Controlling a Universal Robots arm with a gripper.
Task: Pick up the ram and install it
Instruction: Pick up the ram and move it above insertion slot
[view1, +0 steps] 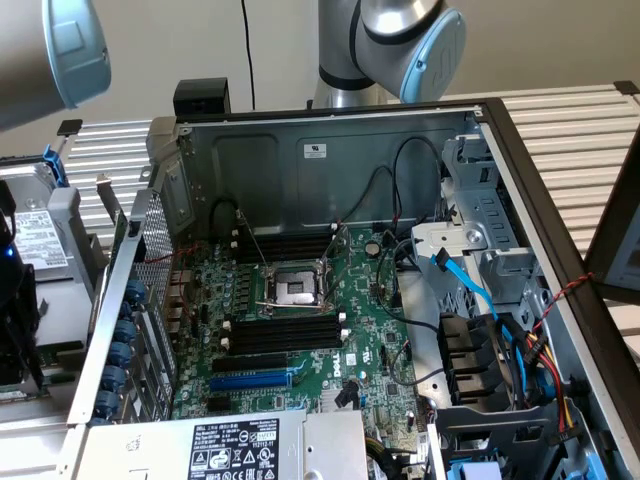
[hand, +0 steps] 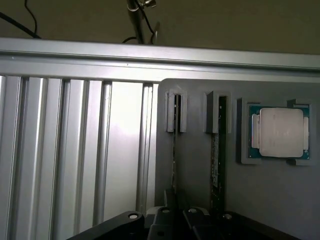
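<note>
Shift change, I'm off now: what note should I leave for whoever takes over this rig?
Claw: down at the end of a thin green ram stick, which stands on edge in the grey holder plate.
A second such stick stands beside it.
Done: nothing lifted; the long black slots on the green motherboard look empty.
Left: the pickup and the install.

An open computer case (view1: 280, 165) holds a green motherboard (view1: 368, 335); a processor (hand: 281, 132) sits in a grey tray (hand: 195, 160).
</note>
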